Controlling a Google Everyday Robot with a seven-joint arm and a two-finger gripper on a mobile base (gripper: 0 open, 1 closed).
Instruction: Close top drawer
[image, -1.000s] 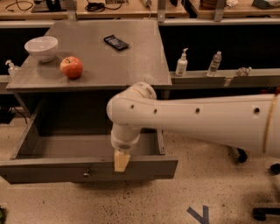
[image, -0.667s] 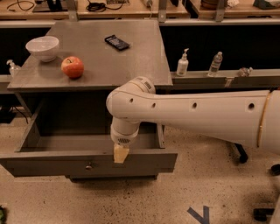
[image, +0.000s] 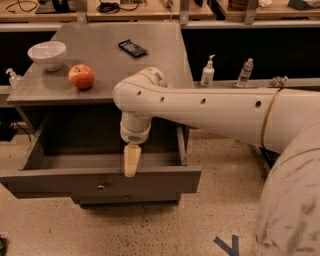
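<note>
The top drawer is a wide grey drawer, pulled well out of the cabinet, with a small metal knob at the centre of its flat front. Its inside looks empty. My white arm reaches in from the right. My gripper points straight down, its tan tip at the top edge of the drawer front, a little right of centre. Whether it touches the front I cannot tell.
The cabinet top holds a white bowl, a red apple and a black phone. Bottles stand on a low shelf to the right. A lower drawer front shows just below. Speckled floor lies in front.
The drawer front has moved a little toward the cabinet, and my gripper has moved with it, staying at the front's top edge.
</note>
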